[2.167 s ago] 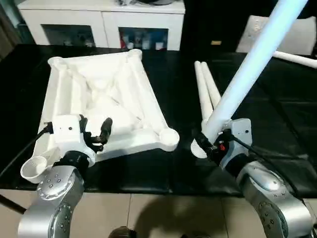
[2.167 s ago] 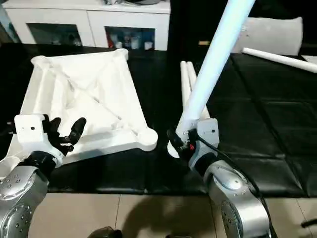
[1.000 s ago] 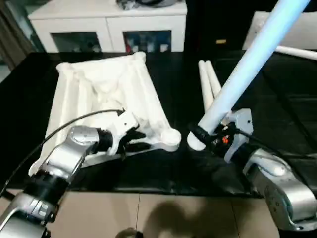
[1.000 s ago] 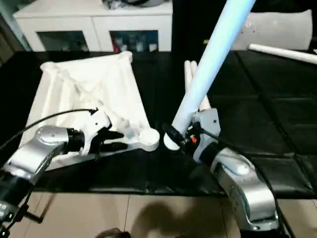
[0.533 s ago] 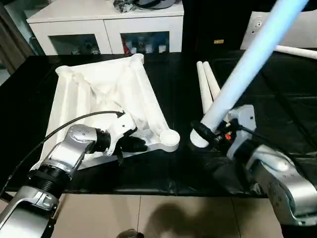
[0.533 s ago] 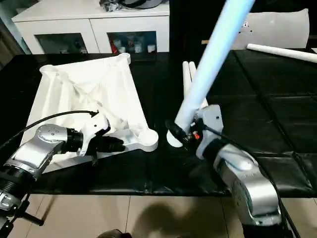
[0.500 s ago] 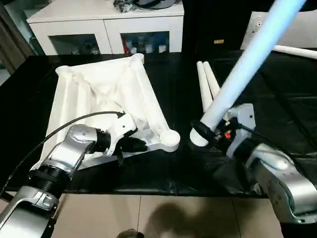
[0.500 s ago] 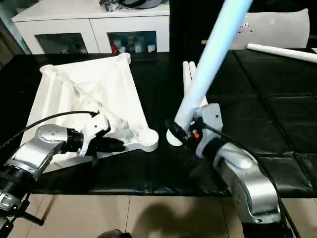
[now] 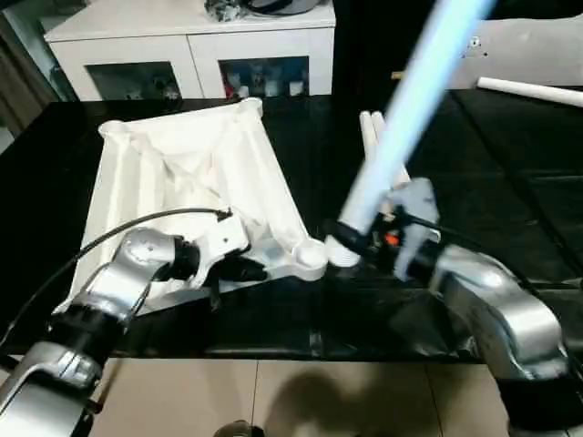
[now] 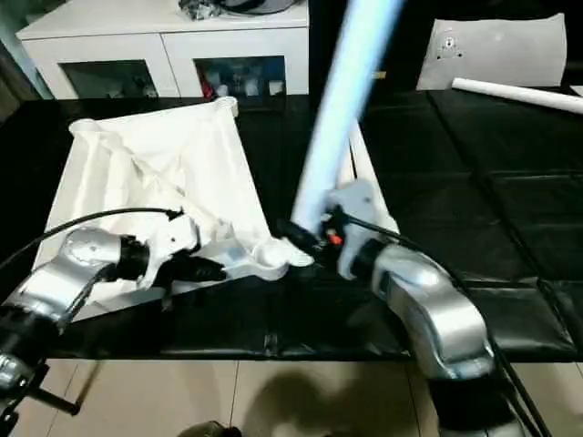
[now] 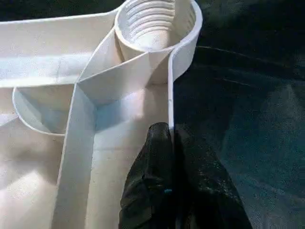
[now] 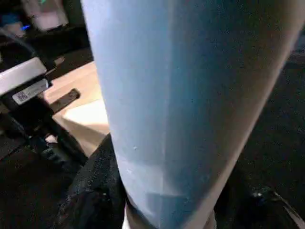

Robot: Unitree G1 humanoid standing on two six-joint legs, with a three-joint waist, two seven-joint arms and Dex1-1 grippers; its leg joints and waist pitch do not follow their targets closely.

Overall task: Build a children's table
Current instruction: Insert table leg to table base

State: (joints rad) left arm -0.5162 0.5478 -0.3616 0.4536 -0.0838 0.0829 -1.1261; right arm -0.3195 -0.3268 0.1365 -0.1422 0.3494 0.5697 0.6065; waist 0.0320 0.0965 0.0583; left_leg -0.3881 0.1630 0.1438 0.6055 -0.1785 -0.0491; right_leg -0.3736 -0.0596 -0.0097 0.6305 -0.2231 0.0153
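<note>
While left gripper (image 11: pixel 170 138) pinches the tabletop (image 9: pixel 182 164) rim near the front right corner, right gripper (image 9: pixel 357 238) clamps a leg (image 9: pixel 401 118), long axis rising toward upper right, thick end beside the corner socket (image 9: pixel 312 255).

- No text, brand, number or sign can be read in these pictures.
- A small white sticker (image 12: pixel 29 91) with dark print sits on a black part beside the held leg, in the right wrist view; the print is too small to read.
- A small dark mark (image 10: pixel 448 43) stands on the white board at the far right of the table; no letters can be made out.
</note>
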